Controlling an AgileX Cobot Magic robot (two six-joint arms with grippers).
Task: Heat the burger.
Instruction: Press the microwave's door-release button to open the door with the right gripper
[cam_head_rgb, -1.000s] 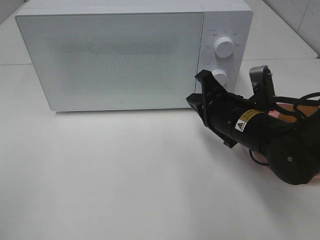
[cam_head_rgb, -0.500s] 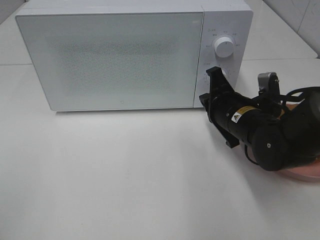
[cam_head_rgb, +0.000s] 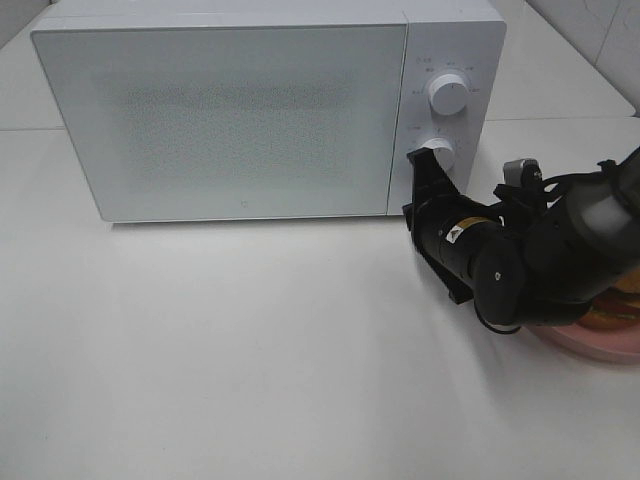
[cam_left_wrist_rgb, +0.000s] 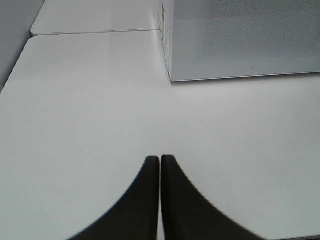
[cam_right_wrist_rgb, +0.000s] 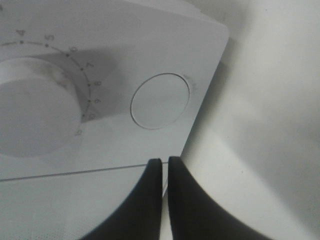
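Observation:
Only a sliver of the burger (cam_head_rgb: 624, 306) shows at the right edge of the exterior high view. It lies on a pink plate (cam_head_rgb: 592, 349), mostly hidden behind my right arm. The white microwave (cam_head_rgb: 230, 110) stands at the back with its door closed. My right gripper (cam_head_rgb: 420, 170) is shut and empty, its tips close to the control panel below the lower knob (cam_head_rgb: 437, 155). The right wrist view shows the right gripper (cam_right_wrist_rgb: 164, 160) just under a round button (cam_right_wrist_rgb: 160, 101) beside the timer knob (cam_right_wrist_rgb: 35, 107). My left gripper (cam_left_wrist_rgb: 160, 159) is shut and empty over bare table.
The upper knob (cam_head_rgb: 446, 93) sits above the lower one on the panel. A white table (cam_head_rgb: 250, 350) stretches in front of the microwave. In the left wrist view the microwave's front corner (cam_left_wrist_rgb: 172, 77) lies ahead of the left gripper.
My right arm has swung toward the microwave's control panel and dropped lower. The gripper stays shut. A sliver of the burger has come into view behind the arm.

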